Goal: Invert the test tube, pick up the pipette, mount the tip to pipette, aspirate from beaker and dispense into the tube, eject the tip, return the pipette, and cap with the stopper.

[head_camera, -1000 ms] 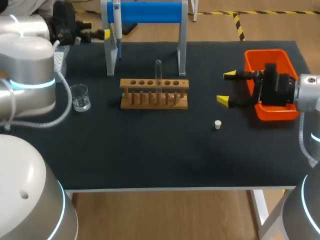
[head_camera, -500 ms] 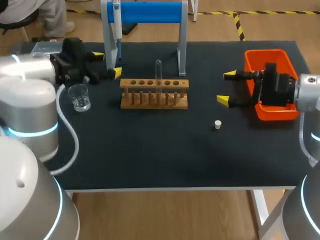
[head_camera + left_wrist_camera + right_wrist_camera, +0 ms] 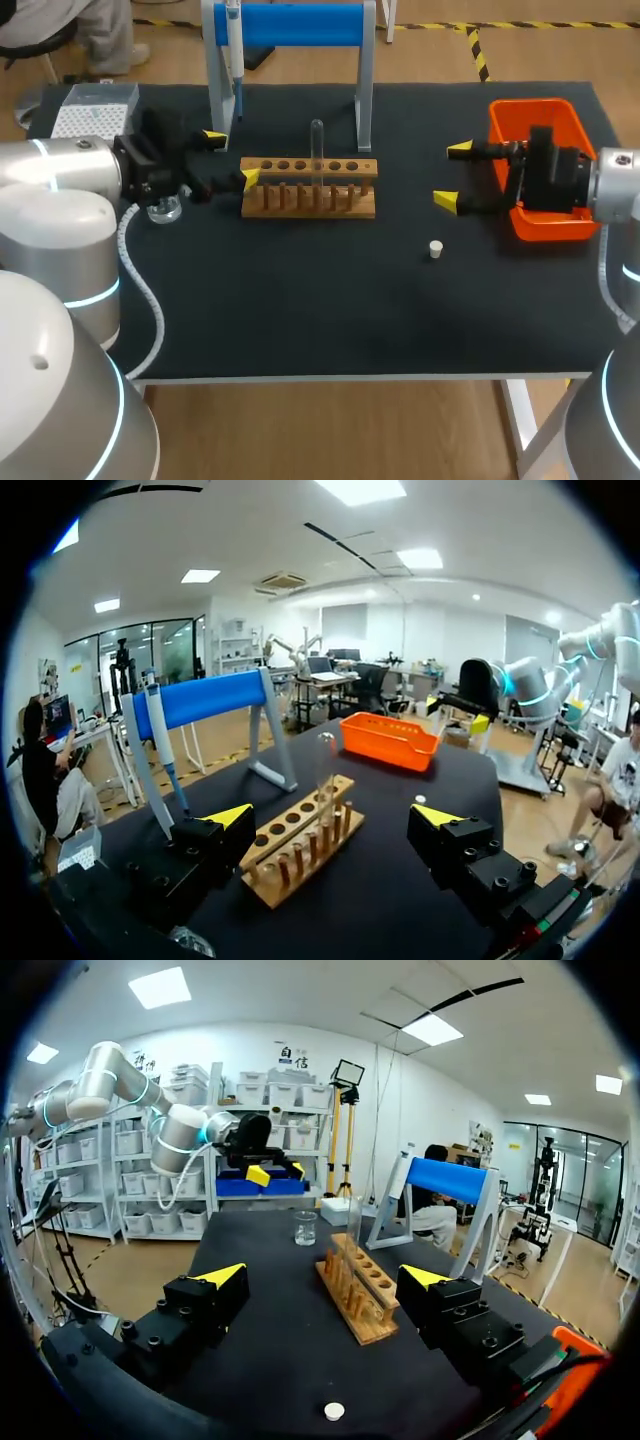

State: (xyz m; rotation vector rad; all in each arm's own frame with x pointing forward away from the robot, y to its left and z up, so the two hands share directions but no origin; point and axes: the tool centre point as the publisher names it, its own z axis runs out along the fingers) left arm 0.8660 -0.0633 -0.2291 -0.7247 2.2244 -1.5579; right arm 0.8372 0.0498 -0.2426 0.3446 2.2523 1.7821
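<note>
Now left jaws wide open, empty, near rack (image 3: 285,207); right jaws open, empty

The left gripper (image 3: 230,156) covered most of the beaker (image 3: 166,210); the right gripper (image 3: 452,175)'s body hid part of the orange bin (image 3: 527,106).
</note>
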